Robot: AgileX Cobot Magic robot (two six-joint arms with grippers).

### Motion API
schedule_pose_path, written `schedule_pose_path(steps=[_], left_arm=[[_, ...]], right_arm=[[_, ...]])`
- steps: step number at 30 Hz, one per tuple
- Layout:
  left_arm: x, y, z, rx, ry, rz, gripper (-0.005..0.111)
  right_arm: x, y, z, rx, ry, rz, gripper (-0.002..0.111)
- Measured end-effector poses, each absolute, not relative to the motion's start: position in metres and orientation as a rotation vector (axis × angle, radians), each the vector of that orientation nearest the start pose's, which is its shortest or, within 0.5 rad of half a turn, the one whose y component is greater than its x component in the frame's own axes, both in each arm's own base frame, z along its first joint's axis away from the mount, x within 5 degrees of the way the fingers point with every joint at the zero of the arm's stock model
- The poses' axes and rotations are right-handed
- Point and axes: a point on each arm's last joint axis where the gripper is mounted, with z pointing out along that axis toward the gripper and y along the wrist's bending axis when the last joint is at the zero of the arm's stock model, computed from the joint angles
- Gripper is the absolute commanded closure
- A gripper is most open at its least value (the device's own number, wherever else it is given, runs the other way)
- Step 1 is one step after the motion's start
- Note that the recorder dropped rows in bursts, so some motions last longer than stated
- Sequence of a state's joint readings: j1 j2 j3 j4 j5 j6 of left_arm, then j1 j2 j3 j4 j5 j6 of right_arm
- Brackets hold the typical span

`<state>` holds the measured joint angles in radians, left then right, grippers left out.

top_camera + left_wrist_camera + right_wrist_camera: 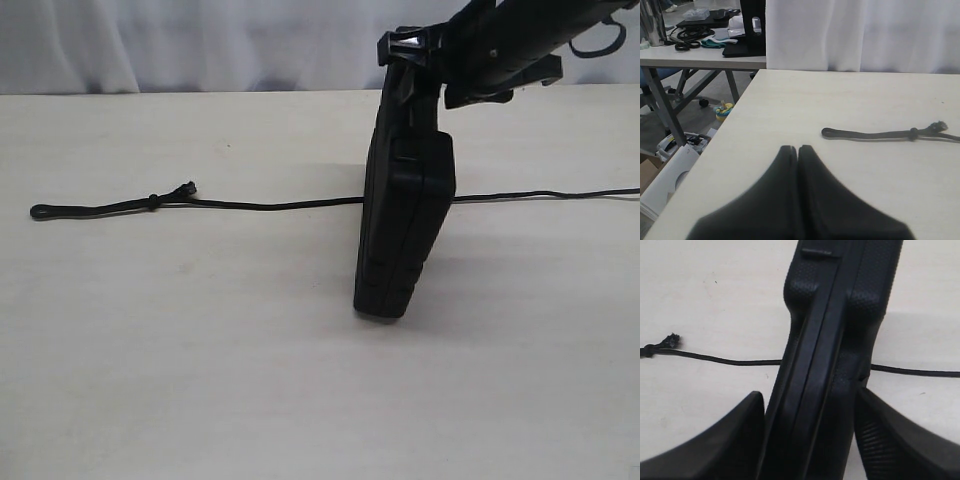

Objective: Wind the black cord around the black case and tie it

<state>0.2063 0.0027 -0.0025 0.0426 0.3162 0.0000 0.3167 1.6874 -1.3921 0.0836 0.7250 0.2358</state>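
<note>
Right gripper (809, 395), jaws half open and clamping the black case (405, 230) between them, stands it on edge across the black cord (270, 205), which lies straight along the desk (200, 380) below, presumably for wrapping. Left gripper (798, 150), jaws pressed together and empty, hovers short of the cord's looped end.

My outside camera sits a little above the table (200, 380) and looks across it toward a white curtain (150, 40), far enough back to see the whole black case (405, 230) and most of the black cord (270, 205). My left wrist camera rides low and looks along the table at the cord's knotted end, which the outside one sees too. My right wrist camera is very close to the case, looking down I think.
</note>
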Motion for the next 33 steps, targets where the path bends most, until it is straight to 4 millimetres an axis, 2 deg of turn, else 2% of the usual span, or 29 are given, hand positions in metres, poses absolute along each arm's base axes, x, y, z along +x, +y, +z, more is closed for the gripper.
schedule_pose_path(steps=[11,17,26,33], left_arm=[[0.0528,0.0123,0.1853,-0.159,1.797,0.188,0.107],[0.0528,0.0123,0.1853,-0.159,1.797,0.188,0.107],[0.0528,0.0123,0.1853,-0.159,1.797,0.188,0.107],[0.0528,0.0123,0.1853,-0.159,1.797,0.188,0.107]], right_arm=[[0.3549,0.1216,0.2957,-0.046,2.53,0.32,0.058],[0.3549,0.1216,0.2957,-0.046,2.53,0.32,0.077],[0.3548,0.122,0.2957,-0.031,2.532,0.331,0.101],[0.3548,0.122,0.2957,-0.031,2.532,0.331,0.104]])
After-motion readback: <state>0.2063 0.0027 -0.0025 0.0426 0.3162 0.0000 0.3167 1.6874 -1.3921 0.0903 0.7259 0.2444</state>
